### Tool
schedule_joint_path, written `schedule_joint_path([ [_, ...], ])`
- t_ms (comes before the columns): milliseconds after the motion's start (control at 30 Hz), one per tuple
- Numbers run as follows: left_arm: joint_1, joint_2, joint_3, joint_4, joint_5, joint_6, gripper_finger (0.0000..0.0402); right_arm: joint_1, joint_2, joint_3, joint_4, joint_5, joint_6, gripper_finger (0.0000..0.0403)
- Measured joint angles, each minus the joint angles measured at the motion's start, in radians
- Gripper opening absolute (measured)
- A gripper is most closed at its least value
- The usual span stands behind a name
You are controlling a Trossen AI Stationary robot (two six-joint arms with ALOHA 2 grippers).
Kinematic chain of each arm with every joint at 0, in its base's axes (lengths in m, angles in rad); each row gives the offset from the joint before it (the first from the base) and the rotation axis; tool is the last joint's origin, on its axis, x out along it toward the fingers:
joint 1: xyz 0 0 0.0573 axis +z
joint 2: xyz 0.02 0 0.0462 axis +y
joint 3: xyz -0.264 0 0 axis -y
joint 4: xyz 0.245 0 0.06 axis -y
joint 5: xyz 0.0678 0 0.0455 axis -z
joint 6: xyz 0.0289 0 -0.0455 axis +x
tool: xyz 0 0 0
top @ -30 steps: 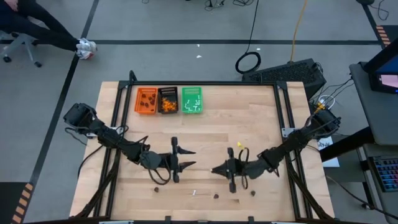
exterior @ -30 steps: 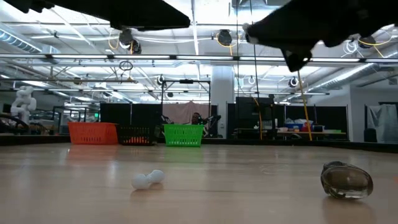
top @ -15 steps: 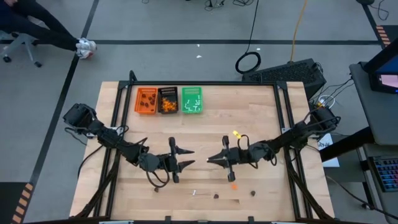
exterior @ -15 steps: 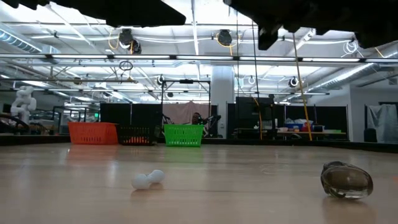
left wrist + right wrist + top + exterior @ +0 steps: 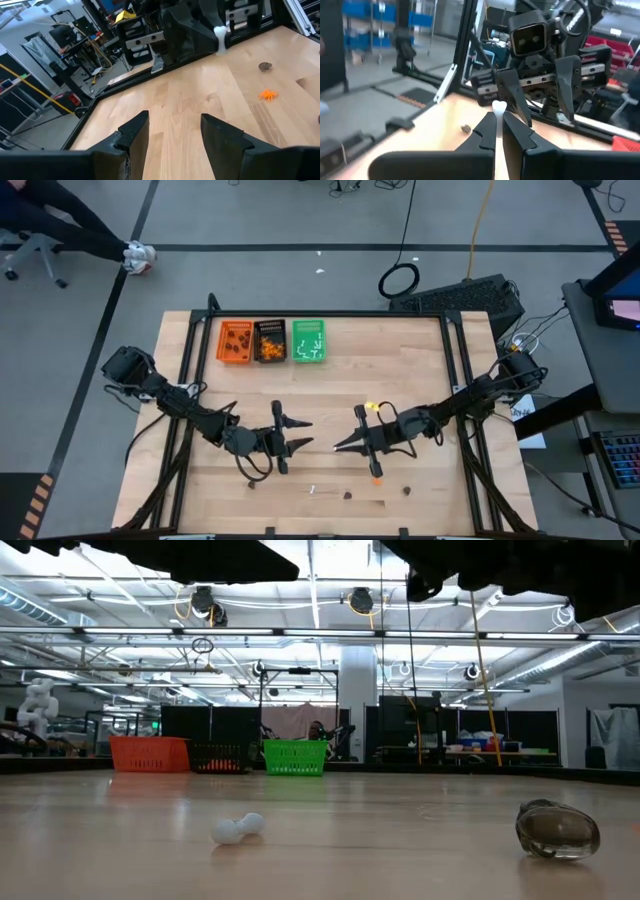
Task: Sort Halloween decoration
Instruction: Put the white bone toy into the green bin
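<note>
Four loose trinkets lay nearest, along the table's front edge and well away from the green tray [image 5: 323,340]: a white stick [image 5: 312,490] and three brown blobs [image 5: 348,494], one of them large in the low view [image 5: 557,830]. A little closer to the green tray sat an orange blob [image 5: 376,478], uncovered since the right arm swung off that spot a second before. Closer again, the right gripper [image 5: 338,446] had lifted clear of the wood and turned toward the tray side, its jaws pinched hard on a second white stick [image 5: 499,107] (upright between the tips). The left gripper [image 5: 306,433] hung level with it, nearer to the green tray, fingers spread and empty, unmoved. That lift suggested one pick was finished and the carry was starting; the green tray already held white pieces, so it looked the likely target. Beside it stood the black tray [image 5: 270,325] and, farthest from it, the orange tray [image 5: 236,325]
</note>
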Motion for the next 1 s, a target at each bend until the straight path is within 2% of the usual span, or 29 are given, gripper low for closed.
schedule_joint_path([
  [200, 0.000, 0.000, 0.000, 0.000, 0.000, 0.000, 0.0177, 0.000, 0.000, 0.000, -0.049, 0.000, -0.196, 0.0000],
  [333, 0.000, 0.000, 0.000, 0.000, 0.000, -0.001, 0.0177, 0.000, 0.000, 0.000, -0.055, 0.001, -0.235, 0.0000],
  [833, 0.000, 0.000, 0.000, 0.001, 0.000, -0.026, 0.0177, -0.081, 0.000, 0.000, -0.054, 0.010, 0.046, 0.0000],
  [1000, -0.001, 0.000, 0.000, 0.001, -0.049, -0.027, 0.0177, -0.172, 0.000, 0.000, -0.073, 0.098, 0.188, 0.0000],
])
